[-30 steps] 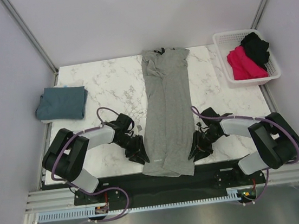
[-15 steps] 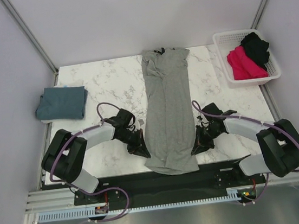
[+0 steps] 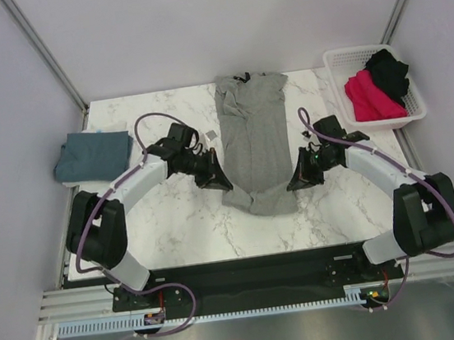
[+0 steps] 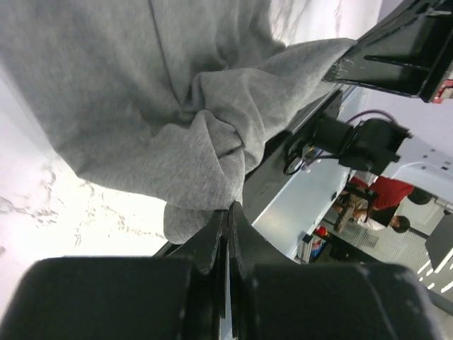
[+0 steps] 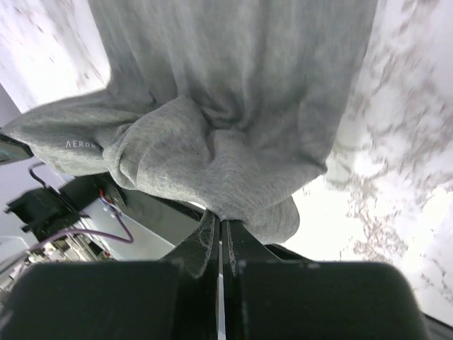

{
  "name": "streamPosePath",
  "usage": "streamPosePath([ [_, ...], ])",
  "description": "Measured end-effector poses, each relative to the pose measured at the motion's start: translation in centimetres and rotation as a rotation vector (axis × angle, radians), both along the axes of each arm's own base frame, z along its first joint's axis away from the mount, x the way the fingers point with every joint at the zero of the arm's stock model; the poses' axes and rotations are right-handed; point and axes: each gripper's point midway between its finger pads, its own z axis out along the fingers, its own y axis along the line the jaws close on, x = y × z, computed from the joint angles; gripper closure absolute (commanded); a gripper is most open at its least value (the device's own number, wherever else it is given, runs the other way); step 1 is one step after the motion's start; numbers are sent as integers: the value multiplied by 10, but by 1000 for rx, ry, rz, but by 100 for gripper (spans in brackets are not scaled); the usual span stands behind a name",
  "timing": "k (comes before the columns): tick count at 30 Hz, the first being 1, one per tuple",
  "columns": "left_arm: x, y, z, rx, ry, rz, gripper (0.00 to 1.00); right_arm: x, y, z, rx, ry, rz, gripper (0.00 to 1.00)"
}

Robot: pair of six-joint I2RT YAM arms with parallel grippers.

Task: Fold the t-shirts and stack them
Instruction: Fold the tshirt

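1. The grey t-shirt (image 3: pixel 253 125) lies left of the basket (image 3: pixel 387 123), its hem bunched.
2. The left gripper (image 3: pixel 220 181) is clamped tight on the hem corner farther from the basket.
3. The right gripper (image 3: pixel 295 182) is clamped tight on the nearer corner.

Grey shirt (image 5: pixel 233 85) fills most of the upper frame and hangs in vertical folds. Its lower edge is bunched into a thick wad at centre. Gripper (image 5: pixel 218 221) at bottom centre, fingers pressed together on the wad's lowest tip with cloth pinched between them. Small white logo (image 5: pixel 78 144) on the shirt fold at mid left. White marble table (image 5: pixel 400 156) visible at right and in the upper left corner. Purple cable (image 5: pixel 106 230) loops at lower left against dark, blurred hardware
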Motion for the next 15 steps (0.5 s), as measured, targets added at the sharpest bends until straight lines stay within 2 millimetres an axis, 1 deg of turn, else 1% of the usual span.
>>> streamPosePath([
  [1,7,0,5,-7,-12,6,98,10,-1,2,1,-7,-12,100],
  [4,38,0,18,-28,-53,36,98,43,-5,10,6,-37,-47,100],
  [9,90,5,28,-47,-101,87,98,90,-11,15,2,-82,-91,100],
  [12,121,6,25,-56,-113,108,98,119,-14,16,4,-110,-112,100],
  [15,149,5,17,-56,-122,122,98,149,-15,12,6,-134,-129,100],
])
